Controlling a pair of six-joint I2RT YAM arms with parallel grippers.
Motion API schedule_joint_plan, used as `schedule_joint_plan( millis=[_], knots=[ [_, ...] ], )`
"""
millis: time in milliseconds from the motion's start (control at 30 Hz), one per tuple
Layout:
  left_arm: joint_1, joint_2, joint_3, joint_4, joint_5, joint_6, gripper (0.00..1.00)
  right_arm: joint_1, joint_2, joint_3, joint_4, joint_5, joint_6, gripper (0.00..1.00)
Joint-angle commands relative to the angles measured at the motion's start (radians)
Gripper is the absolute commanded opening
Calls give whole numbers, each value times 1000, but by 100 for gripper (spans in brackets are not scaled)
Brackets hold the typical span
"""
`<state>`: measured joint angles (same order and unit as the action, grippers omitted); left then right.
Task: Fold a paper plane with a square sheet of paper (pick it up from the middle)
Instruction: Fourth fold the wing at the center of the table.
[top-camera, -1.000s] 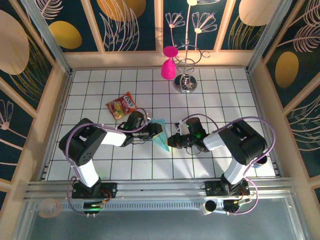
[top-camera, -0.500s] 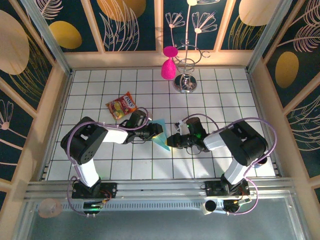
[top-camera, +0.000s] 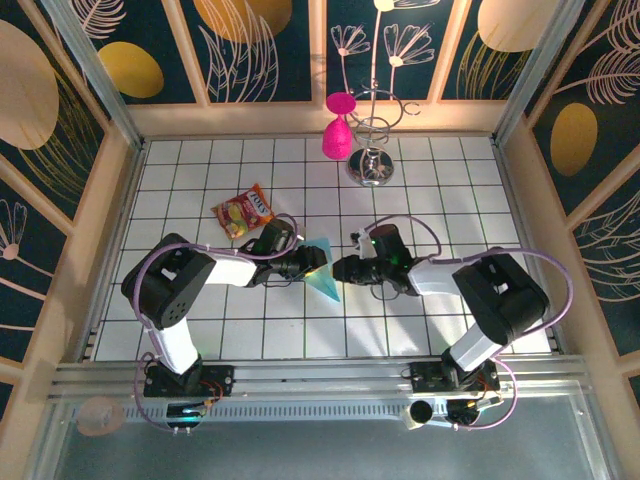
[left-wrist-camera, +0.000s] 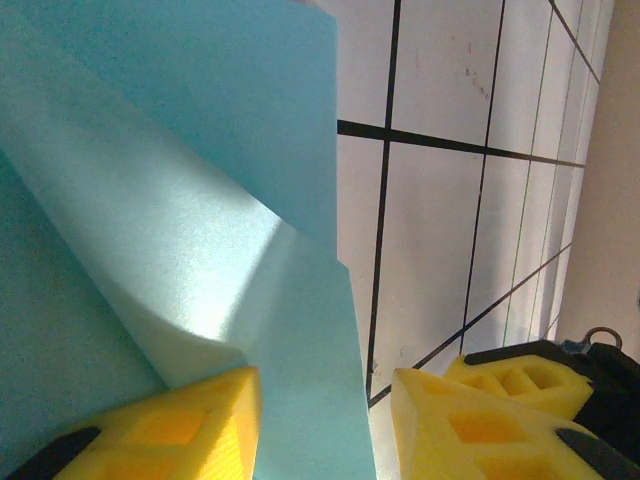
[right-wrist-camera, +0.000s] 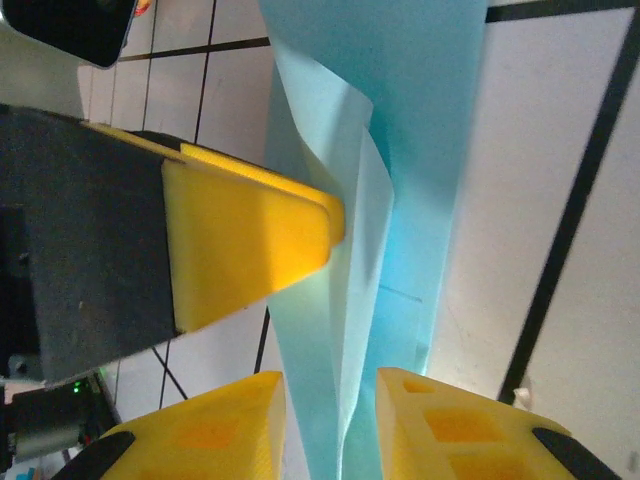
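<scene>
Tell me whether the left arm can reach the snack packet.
Probably yes: the snack packet lies uncovered just beyond the left gripper, whose open jaws straddle the paper plane.

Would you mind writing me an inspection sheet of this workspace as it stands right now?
Surface: white tiled table with black grid lines; nothing spilled seen.
Job's things: light-blue paper plane, partly folded, mid-table between the two grippers.
Clutter: red-and-yellow snack packet left of centre; pink glass by a metal stand at the far edge.
Grippers: left gripper jaws apart, paper lying between them; right gripper jaws apart, a paper edge running between them.
Cables: purple cables looped along both arms.
Surroundings: dark leaf-patterned panels in wooden frames.
</scene>
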<state>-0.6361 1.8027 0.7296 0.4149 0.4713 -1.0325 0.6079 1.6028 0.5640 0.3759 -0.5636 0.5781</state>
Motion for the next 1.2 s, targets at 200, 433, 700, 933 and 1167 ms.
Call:
schedule_joint_plan(
  millis=[200, 433, 700, 933, 1167],
  knots=[
    [-5, -13, 4, -16, 9, 11, 40, 36, 70, 56, -44, 27, -30, 26],
    [-5, -65, -21, 21, -1, -14, 41, 35, 73, 27, -13, 22, -13, 14],
    [-5, -161, -85, 12, -91, -35, 50, 33, 28, -34, 74, 35, 23, 9],
    [-5, -141, -91, -18, -120, -52, 51, 29, -3, -75, 133, 44, 44, 8],
    [-5, -94, -62, -92, -129, -53, 51, 21, -3, -97, 162, 42, 70, 7]
  ],
)
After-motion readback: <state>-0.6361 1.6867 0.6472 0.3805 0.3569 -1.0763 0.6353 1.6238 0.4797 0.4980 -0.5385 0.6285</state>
